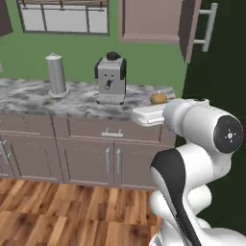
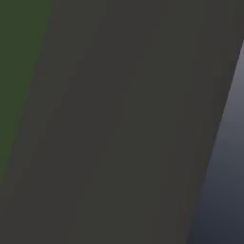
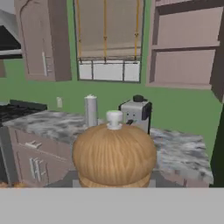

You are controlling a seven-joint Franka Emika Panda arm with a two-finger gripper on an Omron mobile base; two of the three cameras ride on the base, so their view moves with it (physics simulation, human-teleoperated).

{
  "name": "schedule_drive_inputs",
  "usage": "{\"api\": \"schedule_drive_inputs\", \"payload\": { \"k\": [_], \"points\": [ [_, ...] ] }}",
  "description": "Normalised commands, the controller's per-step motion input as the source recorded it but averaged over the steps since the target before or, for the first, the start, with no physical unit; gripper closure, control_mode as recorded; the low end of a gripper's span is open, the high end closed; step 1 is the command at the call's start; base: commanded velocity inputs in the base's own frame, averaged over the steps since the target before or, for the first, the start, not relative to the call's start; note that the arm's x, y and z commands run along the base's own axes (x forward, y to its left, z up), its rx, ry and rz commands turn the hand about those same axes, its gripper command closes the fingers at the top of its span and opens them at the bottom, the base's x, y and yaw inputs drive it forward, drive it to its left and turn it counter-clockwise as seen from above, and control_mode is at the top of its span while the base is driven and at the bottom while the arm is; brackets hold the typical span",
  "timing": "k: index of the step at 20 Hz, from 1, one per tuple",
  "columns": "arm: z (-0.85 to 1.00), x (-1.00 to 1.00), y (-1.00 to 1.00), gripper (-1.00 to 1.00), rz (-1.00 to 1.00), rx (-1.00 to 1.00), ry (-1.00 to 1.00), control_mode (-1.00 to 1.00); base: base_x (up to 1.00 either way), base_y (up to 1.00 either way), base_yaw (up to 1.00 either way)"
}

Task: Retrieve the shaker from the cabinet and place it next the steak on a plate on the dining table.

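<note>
Close before the hand camera, the tan-brown wooden shaker [image 3: 114, 155] with its small white knob sits right at the gripper, its rounded top hiding the fingertips, so how far the jaws stand apart cannot be told. Behind it, the brownish-mauve wall cabinet [image 3: 186, 48] stands open above the grey-white marble counter [image 3: 179, 151].

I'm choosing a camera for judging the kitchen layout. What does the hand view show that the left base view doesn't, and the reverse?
The hand view adds the stove, the range hood, a closed wall cabinet and the shelves inside the open cabinet. The left base view adds the wooden floor, the robot's arm and the door handle. Both share the marble counter, grey cylinder, coffee machine, window and shaker.
</note>
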Motion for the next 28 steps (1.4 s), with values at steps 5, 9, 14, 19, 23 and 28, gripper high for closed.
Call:
{"api": "schedule_drive_inputs", "payload": {
  "k": [5, 9, 14, 19, 23, 28],
  "points": [
    [0.0, 0.0, 0.0, 1.0, 0.0, 0.0, 0.0, 1.0, -0.02, 0.0, 1.0],
    [0.0, 0.0, 0.0, 1.0, 0.0, 0.0, 0.0, 1.0, -0.01, 0.0, 1.0],
    [0.0, 0.0, 0.0, 1.0, 0.0, 0.0, 0.0, 1.0, 0.0, 0.0, 1.0],
    [0.0, 0.0, 0.0, 1.0, 0.0, 0.0, 0.0, 1.0, 0.03, 0.02, 0.97],
    [0.0, 0.0, 0.0, 1.0, 0.0, 0.0, 0.0, 1.0, 0.11, 0.35, 0.67],
    [0.0, 0.0, 0.0, 1.0, 0.0, 0.0, 0.0, 1.0, 0.21, 1.0, 0.36]
  ]
}}
